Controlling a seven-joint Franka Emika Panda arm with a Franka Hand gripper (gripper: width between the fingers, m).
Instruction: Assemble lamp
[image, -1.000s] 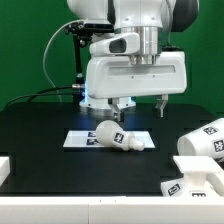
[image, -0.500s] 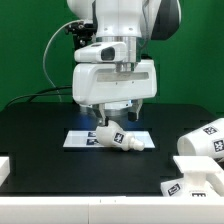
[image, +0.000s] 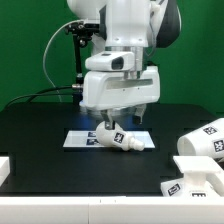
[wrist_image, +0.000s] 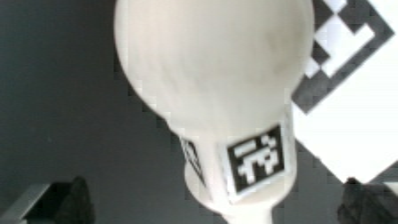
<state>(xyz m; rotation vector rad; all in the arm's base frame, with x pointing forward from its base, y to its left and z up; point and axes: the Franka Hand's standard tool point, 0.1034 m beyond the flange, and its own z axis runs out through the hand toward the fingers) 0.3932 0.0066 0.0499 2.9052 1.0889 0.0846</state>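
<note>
The white round bulb (image: 116, 140) lies on its side on the marker board (image: 78, 139), its tagged neck pointing to the exterior view's right. My gripper (image: 123, 123) hangs just above it, open and empty. In the wrist view the bulb (wrist_image: 199, 85) fills the middle, with a square tag (wrist_image: 260, 160) on its neck. My gripper (wrist_image: 210, 203) straddles the neck, with dark fingertips (wrist_image: 54, 200) well apart on either side and not touching it. The tapered shade (image: 205, 140) lies at the exterior view's right. The blocky base (image: 193, 186) lies in front of the shade.
The black table runs to a white front edge. A white block (image: 4, 166) sits at the exterior view's left edge. A green backdrop and a black stand with cables are behind the arm. The marker board's tags (wrist_image: 350, 45) show beside the bulb.
The gripper has moved to the exterior view's left, turned about its axis and come down over the bulb. The bulb, shade and base have not moved.
</note>
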